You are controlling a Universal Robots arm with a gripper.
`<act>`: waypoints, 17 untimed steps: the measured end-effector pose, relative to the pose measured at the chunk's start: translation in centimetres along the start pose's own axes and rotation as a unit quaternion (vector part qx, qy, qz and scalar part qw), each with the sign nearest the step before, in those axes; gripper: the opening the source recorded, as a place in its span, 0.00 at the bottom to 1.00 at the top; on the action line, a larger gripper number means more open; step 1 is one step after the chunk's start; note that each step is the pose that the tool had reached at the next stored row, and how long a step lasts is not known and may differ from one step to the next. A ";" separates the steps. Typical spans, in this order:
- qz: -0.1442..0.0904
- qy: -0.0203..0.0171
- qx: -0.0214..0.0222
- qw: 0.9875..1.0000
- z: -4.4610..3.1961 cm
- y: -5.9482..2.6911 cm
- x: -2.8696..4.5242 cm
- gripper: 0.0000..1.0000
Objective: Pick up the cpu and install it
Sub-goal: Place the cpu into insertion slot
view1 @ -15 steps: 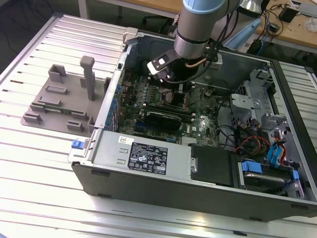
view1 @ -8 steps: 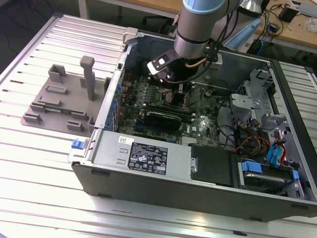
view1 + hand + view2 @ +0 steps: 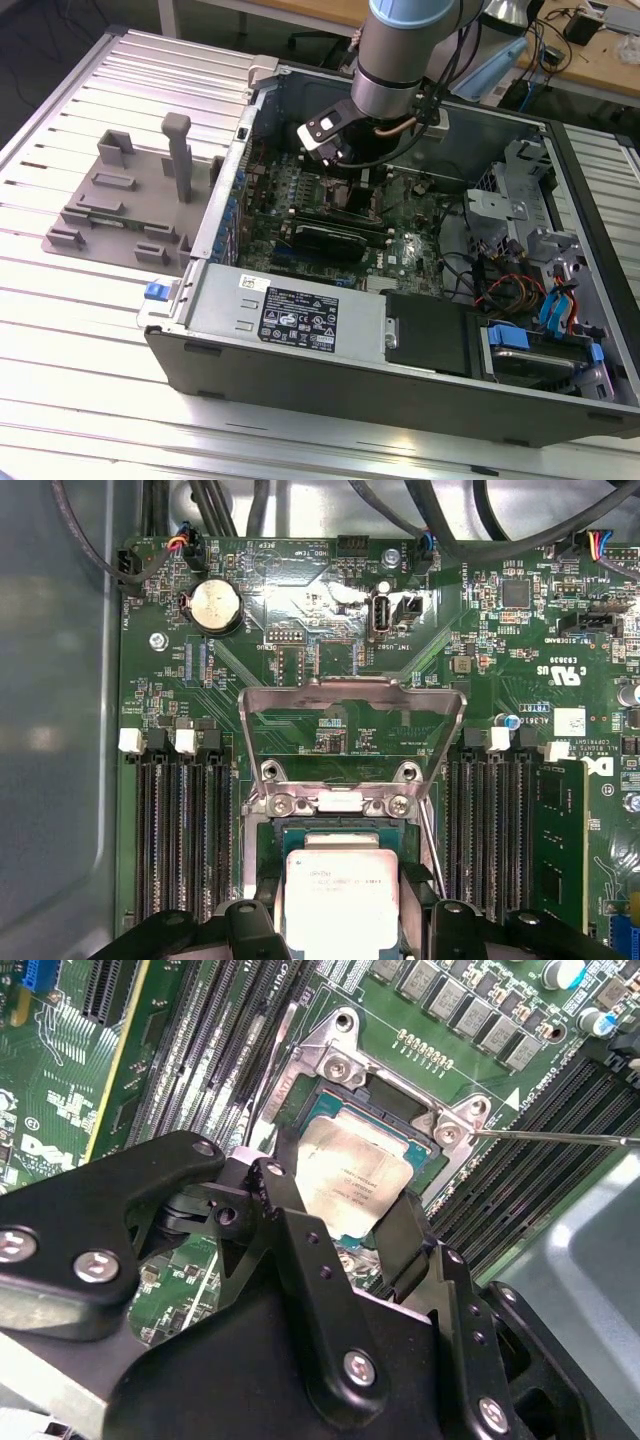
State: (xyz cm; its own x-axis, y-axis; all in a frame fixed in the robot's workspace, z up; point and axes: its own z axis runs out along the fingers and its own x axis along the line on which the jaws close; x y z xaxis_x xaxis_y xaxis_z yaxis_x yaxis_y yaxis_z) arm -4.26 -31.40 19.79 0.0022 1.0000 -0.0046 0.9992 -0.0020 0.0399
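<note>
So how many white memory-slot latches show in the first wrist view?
4 white latches: two on one side of the raised socket lid, two on the other. More may be hidden.

- This looks like a robotics lab or electronics workshop.
- An open computer case (image 3: 350,385) lies on a ribbed metal desk (image 3: 80,400), its circuit board (image 3: 500,640) bare.
- A robot arm (image 3: 405,50) reaches down into the case.
- Beside the case sits a grey parts holder (image 3: 130,205).
- Behind the case, a wooden desk (image 3: 612,62) carries loose cables (image 3: 548,45).
</note>
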 end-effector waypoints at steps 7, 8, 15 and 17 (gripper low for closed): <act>0.000 0.000 0.000 1.000 0.09 0.00 0.01 0.55; 0.000 0.000 0.000 1.000 0.08 0.00 0.00 0.55; 0.000 0.000 0.000 1.000 0.09 0.00 0.00 0.55; 0.000 0.000 0.000 1.000 0.09 0.00 -0.01 0.56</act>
State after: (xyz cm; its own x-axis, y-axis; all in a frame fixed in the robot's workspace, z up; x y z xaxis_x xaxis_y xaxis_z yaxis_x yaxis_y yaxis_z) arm -4.26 -31.40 19.69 0.0022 1.0000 -0.0048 0.9992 -0.0020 0.0401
